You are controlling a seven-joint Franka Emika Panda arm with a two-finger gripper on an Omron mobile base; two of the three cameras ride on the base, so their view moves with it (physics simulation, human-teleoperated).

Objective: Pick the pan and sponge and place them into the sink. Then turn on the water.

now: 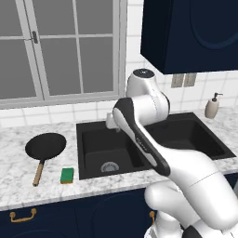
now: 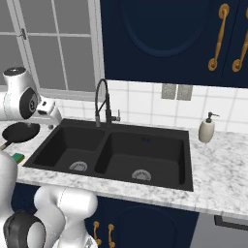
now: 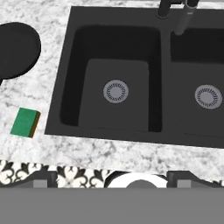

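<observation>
While the claw's opening state cannot be read here, its camera looks straight down over the left basin of the sink (image 3: 116,78), high above it. Nothing is done yet: both basins are bare, no water runs from the faucet (image 2: 103,101). The sponge (image 1: 67,175) and the pan (image 1: 45,146) lie on the worktop (image 1: 18,162) left of the sink, well apart from the claw.

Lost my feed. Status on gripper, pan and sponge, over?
Gripper high over the sink, holding nothing, jaws apart. Pan and sponge on the counter left of the sink, untouched. Both basins empty, faucet dry. Nothing in the way.
</observation>
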